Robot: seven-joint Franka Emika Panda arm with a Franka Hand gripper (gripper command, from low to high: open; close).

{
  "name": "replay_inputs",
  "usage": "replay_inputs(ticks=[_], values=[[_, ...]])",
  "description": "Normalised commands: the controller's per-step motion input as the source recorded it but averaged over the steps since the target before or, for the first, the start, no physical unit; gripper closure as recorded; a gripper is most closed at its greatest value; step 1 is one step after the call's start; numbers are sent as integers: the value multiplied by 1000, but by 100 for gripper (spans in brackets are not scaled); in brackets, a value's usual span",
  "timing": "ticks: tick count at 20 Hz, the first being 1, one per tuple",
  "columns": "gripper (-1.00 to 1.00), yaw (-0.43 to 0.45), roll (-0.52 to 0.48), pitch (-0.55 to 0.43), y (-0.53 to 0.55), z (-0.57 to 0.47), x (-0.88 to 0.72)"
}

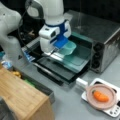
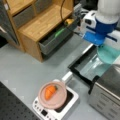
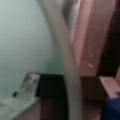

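Gripper: gripper [image 1: 61, 45] hung over the open oven door [image 1: 72, 63], fingers clenched on the rim of the teal bowl [image 1: 68, 48].
Bowl: held just above the oven tray [image 2: 100, 67].
Carrot: carrot [image 2: 50, 92] lay in the pink pan [image 2: 61, 100], well apart.

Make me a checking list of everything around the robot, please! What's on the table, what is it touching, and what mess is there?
Surface: grey table, bare in the middle.
Job's things: teal bowl at the open toaster oven, over its lowered glass door; in the wrist view its rim fills the picture.
Clutter: pink pan holding a carrot, set on a white induction cooker; yellow and green things in the open drawer.
Grippers: pincer at the bowl's edge, fingers hidden behind its blue part.
Cables: black cable running down over the wooden cabinet.
Surroundings: dark perforated board at a front view's bottom left.
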Motion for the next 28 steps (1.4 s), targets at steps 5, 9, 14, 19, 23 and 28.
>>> replay_inputs(ticks=[5, 9, 14, 19, 23, 28], values=[[-100, -47, 92, -157, -68, -130, -195], [-100, -46, 98, -164, -24, -138, -162], [-100, -54, 106, -166, 10, -127, -133], [-100, -57, 107, -141, 34, -92, -129], [-100, -59, 103, -139, 40, -91, -117], [-100, -65, 105, -133, 66, -77, -102]])
